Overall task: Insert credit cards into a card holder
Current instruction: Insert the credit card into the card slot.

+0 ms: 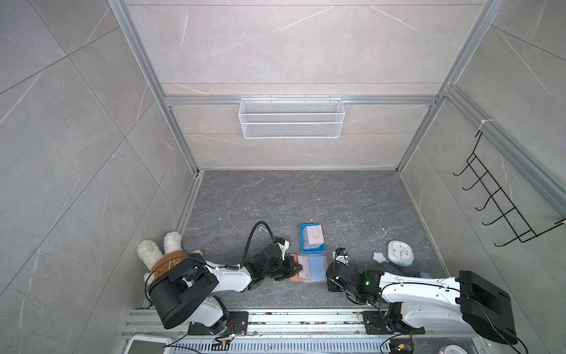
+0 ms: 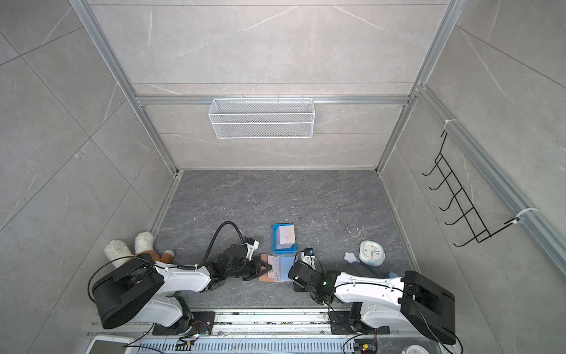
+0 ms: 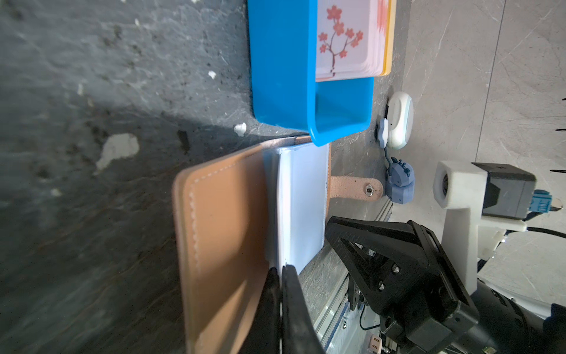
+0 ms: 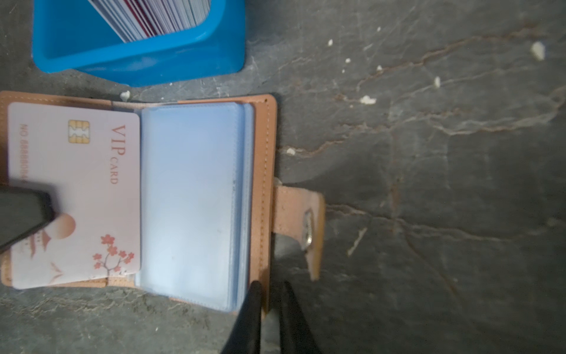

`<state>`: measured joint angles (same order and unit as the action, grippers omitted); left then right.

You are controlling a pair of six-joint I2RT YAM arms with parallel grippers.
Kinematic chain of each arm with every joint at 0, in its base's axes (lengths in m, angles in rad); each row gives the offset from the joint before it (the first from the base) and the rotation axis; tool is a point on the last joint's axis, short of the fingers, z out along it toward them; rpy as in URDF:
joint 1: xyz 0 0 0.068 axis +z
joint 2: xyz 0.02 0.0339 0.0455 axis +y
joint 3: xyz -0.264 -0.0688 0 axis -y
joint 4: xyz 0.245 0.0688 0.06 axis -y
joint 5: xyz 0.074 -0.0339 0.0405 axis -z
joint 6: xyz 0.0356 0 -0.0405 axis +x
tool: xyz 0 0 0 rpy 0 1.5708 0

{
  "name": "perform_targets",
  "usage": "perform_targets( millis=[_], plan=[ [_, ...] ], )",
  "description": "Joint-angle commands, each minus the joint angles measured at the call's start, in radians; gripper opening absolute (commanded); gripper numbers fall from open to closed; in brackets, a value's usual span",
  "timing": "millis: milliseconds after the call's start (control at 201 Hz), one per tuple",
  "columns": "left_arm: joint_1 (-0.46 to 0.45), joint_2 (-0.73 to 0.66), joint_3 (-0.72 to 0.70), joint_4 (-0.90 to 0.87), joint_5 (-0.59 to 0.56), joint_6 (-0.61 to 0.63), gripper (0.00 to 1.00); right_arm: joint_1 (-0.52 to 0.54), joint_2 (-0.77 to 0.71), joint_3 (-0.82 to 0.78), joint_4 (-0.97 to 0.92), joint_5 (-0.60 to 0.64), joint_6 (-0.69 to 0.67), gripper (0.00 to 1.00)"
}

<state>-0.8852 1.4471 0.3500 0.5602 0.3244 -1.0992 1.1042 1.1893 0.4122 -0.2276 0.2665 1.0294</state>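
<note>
Tech A: Logged finish of card holder (image 4: 266, 138)?
Tech B: Logged as tan-orange, with pale stitching along border. Found sleeves (image 4: 190, 199) bluish and translucent. Recorded snap tab (image 4: 294, 211) as lighter pinkish tan, stud silver.
Tech A: Checked credit card (image 4: 92, 190)?
Tech B: Recorded pale pink face, gold chip, salmon "VIP CARD" lettering, red-pink blossom branch print. Matched same blossom print on stacked credit cards (image 3: 346, 36); noted tray (image 3: 281, 76) as bright blue.
Tech A: Verified surroundings?
Tech B: Found floor (image 4: 428, 260) dark grey, marbled with rust-brown veins and white flecks. Noted walls (image 1: 291, 46) pale grey with thin white veining, basket (image 1: 291, 118) white mesh, hook rack (image 1: 499, 196) black, plush toy (image 1: 150, 251) white with brown, clock (image 1: 399, 250) white with pale blue rim.
</note>
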Motion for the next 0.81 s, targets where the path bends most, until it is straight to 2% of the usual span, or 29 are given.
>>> perform_targets(
  millis=[0,801],
  plan=[
    [0.005,0.012,0.029,0.035,0.027,0.022,0.00,0.006,-0.008,0.008,0.001,0.023,0.016,0.15],
    [0.007,0.076,0.043,0.087,0.070,0.027,0.00,0.006,-0.003,0.006,0.004,0.023,0.014,0.14]
  ],
)
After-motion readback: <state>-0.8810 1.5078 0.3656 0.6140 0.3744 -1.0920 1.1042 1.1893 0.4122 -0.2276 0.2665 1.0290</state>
